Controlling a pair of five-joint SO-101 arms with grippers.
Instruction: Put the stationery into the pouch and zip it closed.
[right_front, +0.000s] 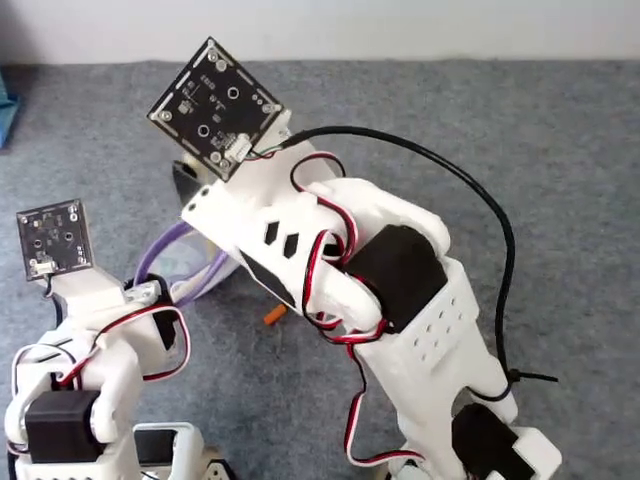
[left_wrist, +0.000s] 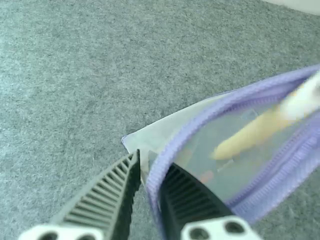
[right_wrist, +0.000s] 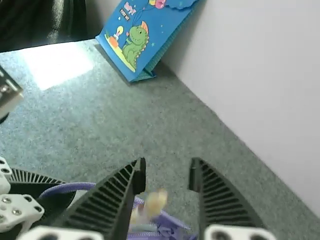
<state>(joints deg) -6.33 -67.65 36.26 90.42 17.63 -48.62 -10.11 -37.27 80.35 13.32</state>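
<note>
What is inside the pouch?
A yellow stick lies inside the pouch, seen through its clear side. Pen or pencil? Too blurred to tell. An arm covers the pouch's other end.

The pouch (left_wrist: 210, 127) is clear plastic edged with a purple zipper, and its mouth gapes open on the grey carpet. A pale yellow pen (left_wrist: 250, 136) slants into it. A small orange piece (right_front: 274, 315) lies near the pouch.
</note>
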